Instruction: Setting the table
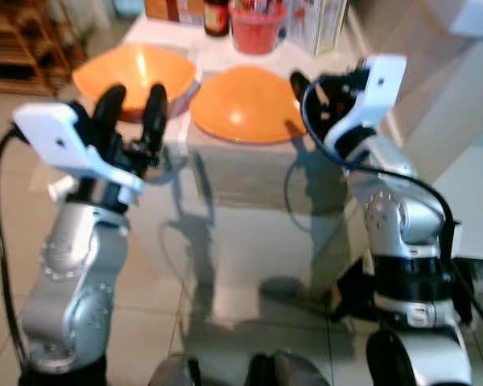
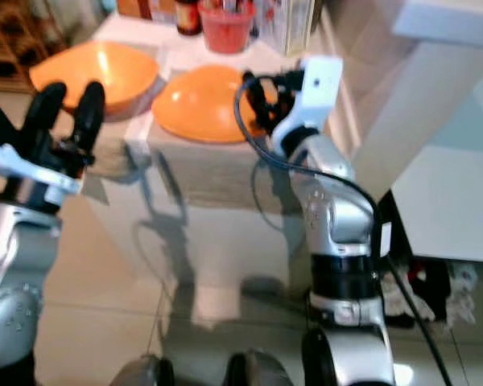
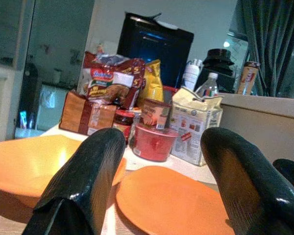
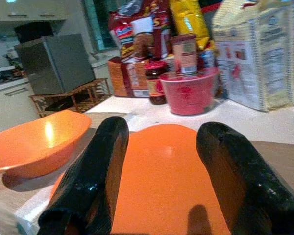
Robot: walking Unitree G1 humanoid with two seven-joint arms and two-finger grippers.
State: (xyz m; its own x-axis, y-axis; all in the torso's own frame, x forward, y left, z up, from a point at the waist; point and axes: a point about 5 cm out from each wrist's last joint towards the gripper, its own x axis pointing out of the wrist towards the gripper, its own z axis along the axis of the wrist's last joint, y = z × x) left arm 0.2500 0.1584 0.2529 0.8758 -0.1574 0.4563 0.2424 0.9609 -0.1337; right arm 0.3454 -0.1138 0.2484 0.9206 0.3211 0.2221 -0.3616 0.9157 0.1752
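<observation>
**Both Grippers Staged Before the Orange Dishes**

Two orange dishes sat at the near end of the table (image 1: pixel 249 173): a bowl (image 1: pixel 133 76) upright on the robot's left and a plate (image 1: pixel 245 104) on its right, apparently lying dome-up. The two rims lay just beside each other.

The left gripper (image 1: pixel 133 108) was held directly short of the bowl, fingers apart, nothing between them. The right gripper (image 2: pixel 266 92) was at the plate's right edge, fingers likewise apart and empty; contact with the rim could not be confirmed.

The deciding relation: the plate lay straight ahead of the right gripper, making that arm the nearer one; the bowl lay ahead of the left.

The right wrist view framed the plate between its fingers (image 4: pixel 93 171). Both wrist views also resolved the clutter behind: a red tub (image 3: pixel 154 142), jars and food packets (image 3: pixel 112 81), which the head views cropped.
</observation>
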